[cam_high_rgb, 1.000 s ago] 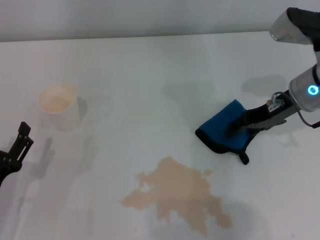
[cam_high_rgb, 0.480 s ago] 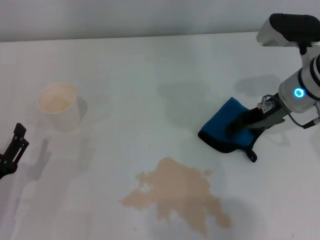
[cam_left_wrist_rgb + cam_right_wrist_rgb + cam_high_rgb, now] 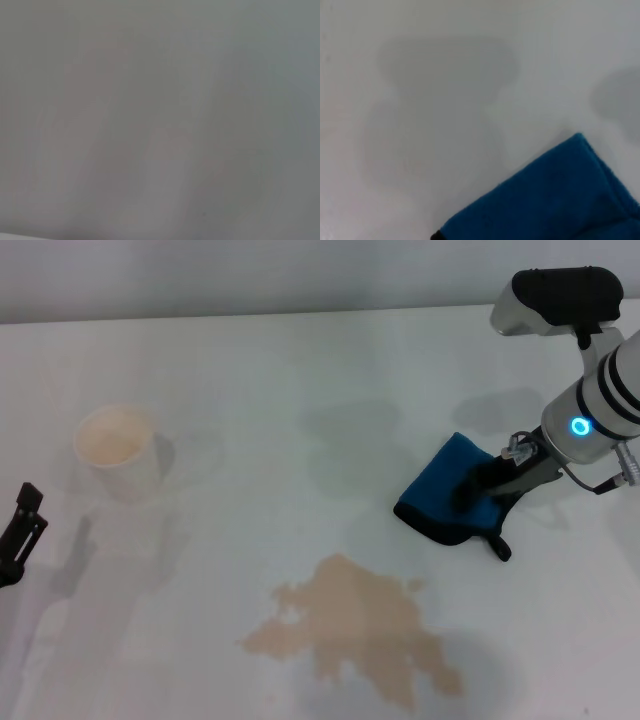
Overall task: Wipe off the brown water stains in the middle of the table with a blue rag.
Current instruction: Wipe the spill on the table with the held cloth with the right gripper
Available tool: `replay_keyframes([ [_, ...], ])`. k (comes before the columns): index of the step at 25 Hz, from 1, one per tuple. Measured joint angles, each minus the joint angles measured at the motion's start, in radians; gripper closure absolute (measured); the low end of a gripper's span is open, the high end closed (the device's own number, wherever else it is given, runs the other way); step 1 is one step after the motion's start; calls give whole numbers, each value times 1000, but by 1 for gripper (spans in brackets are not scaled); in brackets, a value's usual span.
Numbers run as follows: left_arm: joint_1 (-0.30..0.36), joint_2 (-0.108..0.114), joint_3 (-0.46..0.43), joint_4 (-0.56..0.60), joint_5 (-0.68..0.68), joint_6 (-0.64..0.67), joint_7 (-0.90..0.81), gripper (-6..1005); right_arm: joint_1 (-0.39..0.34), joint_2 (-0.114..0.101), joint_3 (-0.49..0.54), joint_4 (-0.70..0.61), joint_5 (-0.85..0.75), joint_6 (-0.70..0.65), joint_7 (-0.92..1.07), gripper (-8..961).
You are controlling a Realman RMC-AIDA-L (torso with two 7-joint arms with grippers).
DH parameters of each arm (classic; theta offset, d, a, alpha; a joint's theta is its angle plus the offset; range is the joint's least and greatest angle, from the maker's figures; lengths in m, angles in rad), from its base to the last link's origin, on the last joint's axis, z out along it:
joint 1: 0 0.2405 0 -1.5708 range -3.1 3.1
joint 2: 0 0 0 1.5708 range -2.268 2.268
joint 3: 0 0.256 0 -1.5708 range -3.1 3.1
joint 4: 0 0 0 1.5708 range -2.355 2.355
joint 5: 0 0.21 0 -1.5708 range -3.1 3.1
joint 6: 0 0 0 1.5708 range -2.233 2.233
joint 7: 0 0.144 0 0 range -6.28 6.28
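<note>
Jaws of the right gripper [image 3: 478,490] are still wide open, closing on the blue rag [image 3: 447,493] near its right side; the cloth lies folded on the table, black-trimmed edge toward the near side and its black loop trailing below. Jaw state of the left gripper [image 3: 20,532] cannot be determined; it sits at the far left edge of the head view, well apart from the work area, and its wrist view shows only blank surface.

The rag is positioned up and to the right of the brown water stains [image 3: 355,630], near but not touching them. The stains lie intact, ragged edges unsmeared. A paper cup [image 3: 118,452] with tan residue stands upright at the left.

Assessed progress: pickup under way; wiping not yet begun. Remaining: finish the grasp, carry the rag onto the stains, press down, sweep until the patch is gone
</note>
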Motion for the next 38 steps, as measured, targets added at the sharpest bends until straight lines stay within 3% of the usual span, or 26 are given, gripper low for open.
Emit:
replay_keyframes([
  [11, -7, 0, 0, -4, 0, 3, -9, 104, 0, -4, -2, -5, -1, 16, -26, 506],
  [16, -8, 0, -1, -4, 0, 3, -9, 105, 0, -5, -3, -15, 6, 19, -53, 717],
  [27, -11, 0, -6, -5, -1, 4, -10, 106, -1, -1, -26, -13, 10, 18, -102, 883],
  [38, -20, -1, -6, -14, -5, 2, -10, 106, 0, 1, -116, -3, 114, 12, -176, 886],
])
